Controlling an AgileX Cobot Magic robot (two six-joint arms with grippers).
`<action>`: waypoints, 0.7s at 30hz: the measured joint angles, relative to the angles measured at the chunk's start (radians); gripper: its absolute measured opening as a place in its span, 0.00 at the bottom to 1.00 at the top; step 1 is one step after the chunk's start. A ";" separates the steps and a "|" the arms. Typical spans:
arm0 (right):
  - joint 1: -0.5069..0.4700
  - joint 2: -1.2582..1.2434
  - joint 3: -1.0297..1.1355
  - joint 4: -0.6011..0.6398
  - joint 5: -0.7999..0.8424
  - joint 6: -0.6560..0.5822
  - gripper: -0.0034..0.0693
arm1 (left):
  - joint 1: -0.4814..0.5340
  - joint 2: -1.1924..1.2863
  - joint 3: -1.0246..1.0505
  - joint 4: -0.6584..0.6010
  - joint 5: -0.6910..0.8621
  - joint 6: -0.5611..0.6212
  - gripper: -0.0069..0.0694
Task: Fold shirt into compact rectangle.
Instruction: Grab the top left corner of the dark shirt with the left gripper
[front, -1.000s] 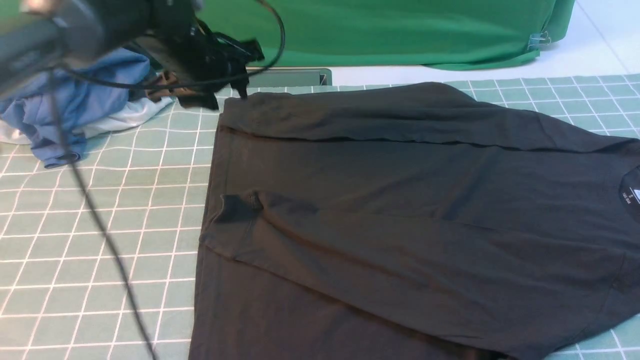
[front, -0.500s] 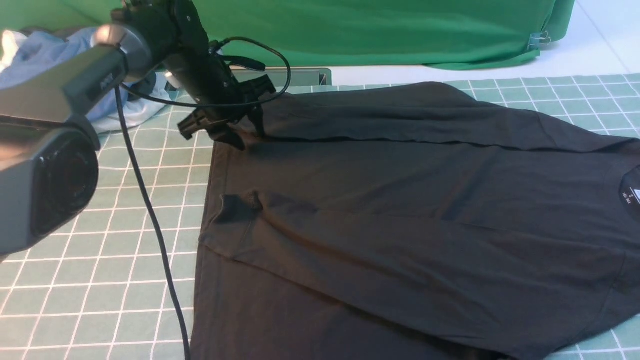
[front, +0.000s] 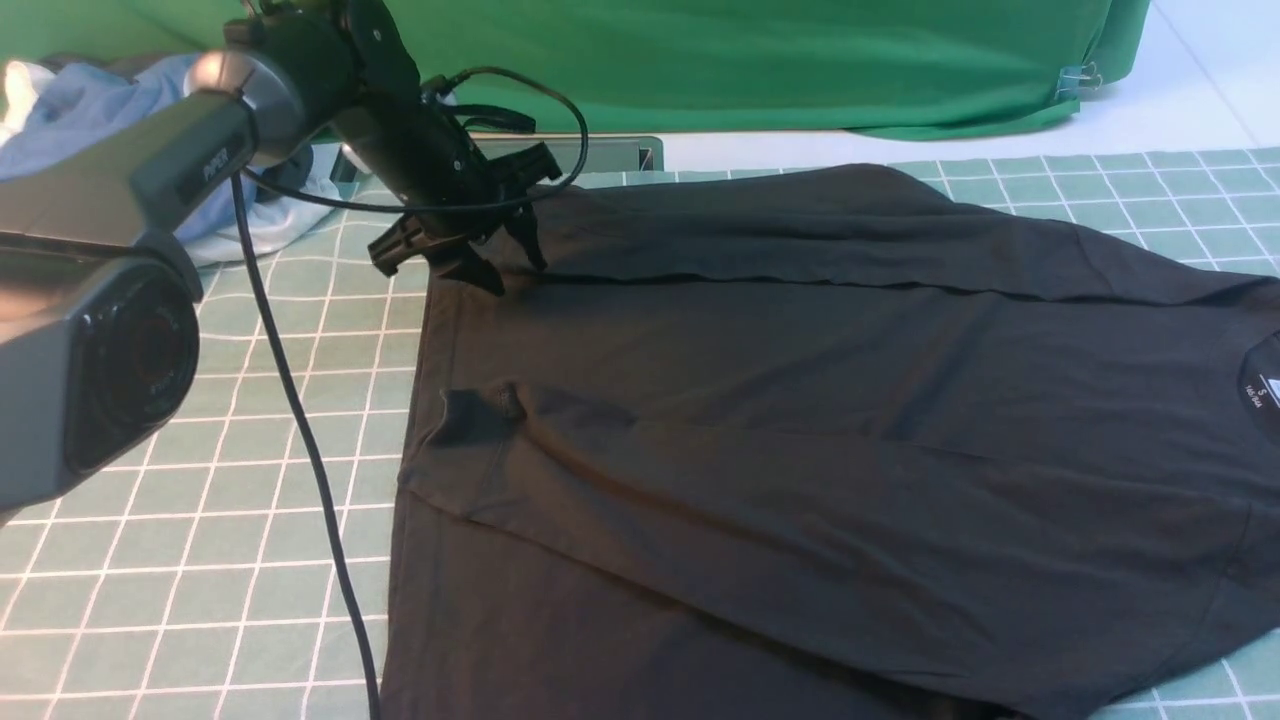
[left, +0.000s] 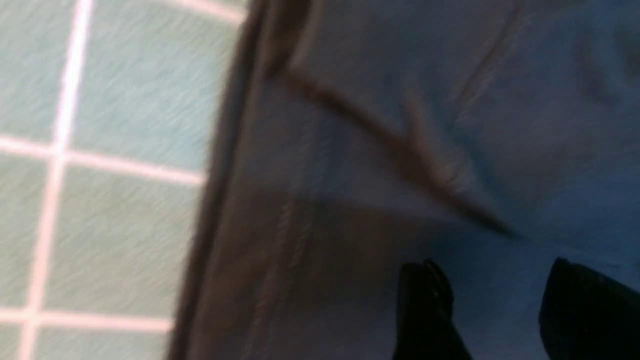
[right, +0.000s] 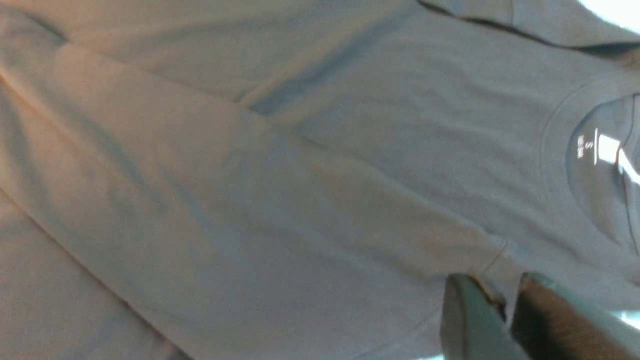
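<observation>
The black shirt (front: 800, 420) lies spread on the green grid mat (front: 200, 450), with its far side folded in along a crease and its white neck label (front: 1262, 392) at the right edge. My left gripper (front: 515, 272) is open and points down over the far left corner of the shirt, beside the folded edge. In the left wrist view its fingers (left: 425, 300) stand apart just above the shirt (left: 400, 100), and the left gripper (left: 494, 265) holds nothing. The right gripper (right: 500, 280) hovers over the shirt (right: 250, 175) near the neck label (right: 607, 149), open by a narrow gap. It is outside the front view.
A pile with a blue garment (front: 90, 110) and a white garment (front: 260, 225) sits at the back left. A green cloth (front: 800, 60) hangs behind the mat. The left arm's grey link (front: 90, 380) and its black cable (front: 300, 440) cross the left foreground.
The left arm has swung from beside the clothes pile down to the shirt's far left corner, then shifted slightly right. The shirt has not moved.
</observation>
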 joint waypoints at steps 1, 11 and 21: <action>0.000 0.000 0.000 0.000 -0.010 -0.001 0.26 | 0.000 0.000 0.000 0.016 0.006 -0.018 0.49; 0.000 0.005 0.000 0.000 -0.092 -0.024 0.27 | 0.000 0.003 0.000 0.055 -0.059 -0.042 0.49; 0.000 0.018 0.000 0.000 -0.091 -0.042 0.27 | 0.000 0.026 -0.001 0.052 -0.067 -0.089 0.49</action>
